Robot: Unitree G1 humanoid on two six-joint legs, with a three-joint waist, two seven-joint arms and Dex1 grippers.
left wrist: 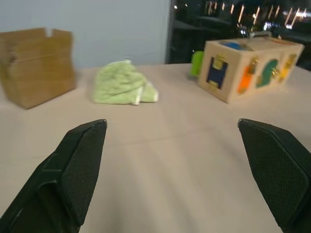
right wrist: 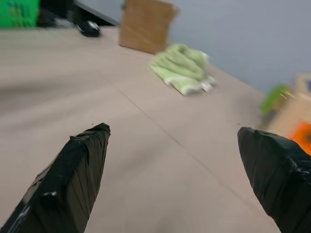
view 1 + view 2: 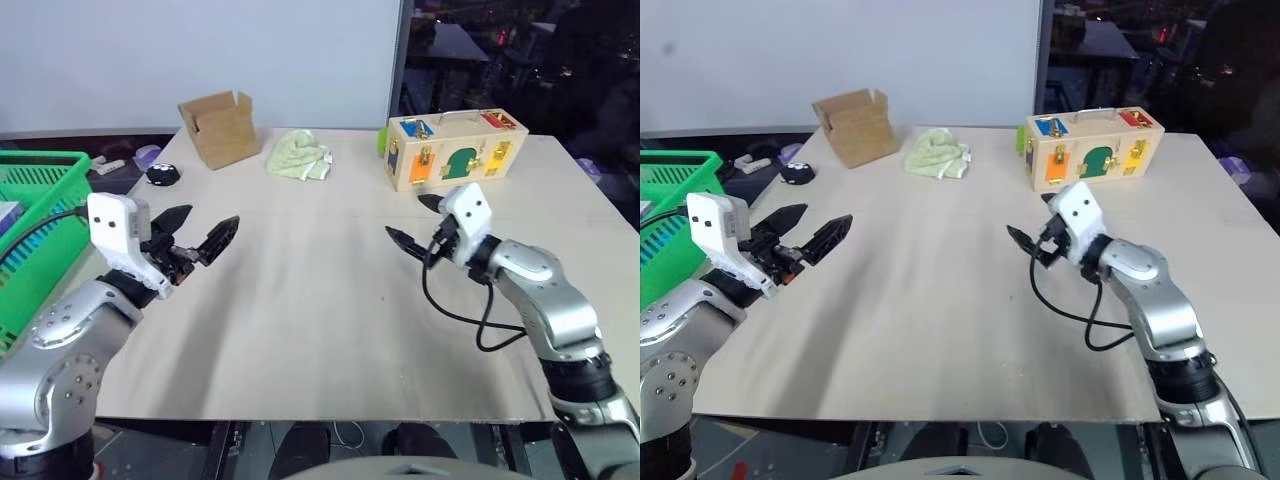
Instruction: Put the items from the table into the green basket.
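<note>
Left hand [image 3: 203, 229] over the tabletop's [image 3: 300, 330] left part, fingers spread wide, holding nothing. Right hand [image 3: 418, 220] over the right part, also spread wide and empty. Green basket [image 3: 30, 235] sits off the tabletop's left edge, beside the left arm. Along the far edge: cardboard box [image 3: 220, 127], crumpled green cloth [image 3: 300, 156], wooden latch box [image 3: 455, 148]. Middle of the tabletop bare.
</note>
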